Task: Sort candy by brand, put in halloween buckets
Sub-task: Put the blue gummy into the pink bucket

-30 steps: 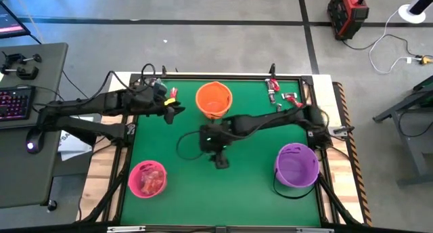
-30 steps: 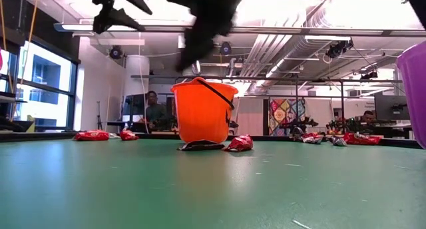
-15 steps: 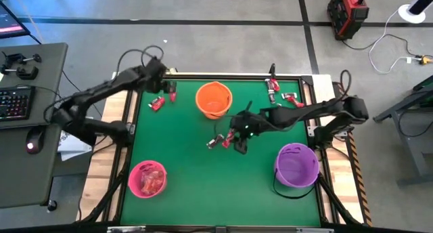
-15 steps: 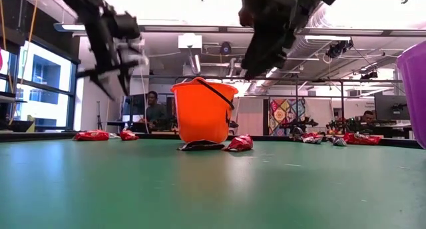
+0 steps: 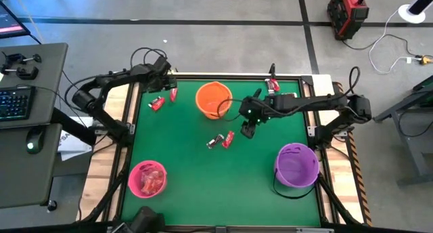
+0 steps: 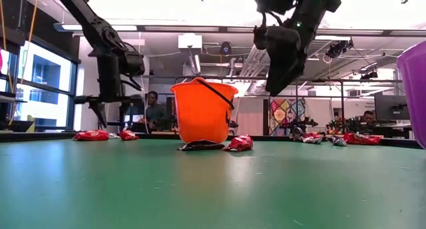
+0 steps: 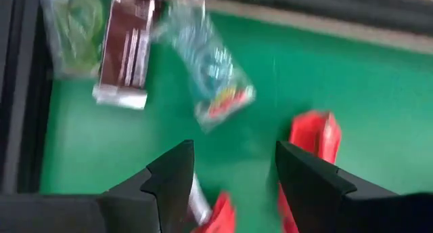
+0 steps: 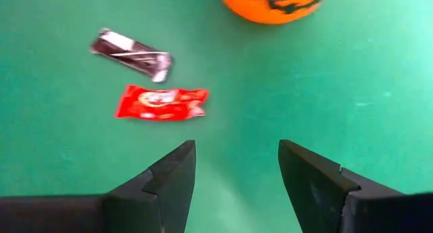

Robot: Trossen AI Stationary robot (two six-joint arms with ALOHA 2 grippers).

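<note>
A green table (image 5: 183, 185) seen from above. The orange bucket (image 5: 214, 99) sits at upper centre, the pink bucket (image 5: 147, 179) at lower left, the purple bucket (image 5: 296, 164) at lower right. The left gripper (image 5: 164, 82) hovers over red candy (image 5: 157, 103) at the upper left, jaws open and empty. The right gripper (image 5: 247, 130) hangs right of the orange bucket, jaws open and empty, near a red candy (image 8: 161, 102) and a dark candy (image 8: 132, 53) at centre.

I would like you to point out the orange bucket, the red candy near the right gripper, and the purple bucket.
orange bucket (image 5: 214, 99): high view, on its inner floor.
red candy (image 8: 162, 102): right wrist view, on the middle of the wrapper.
purple bucket (image 5: 295, 164): high view, on its inside.
</note>
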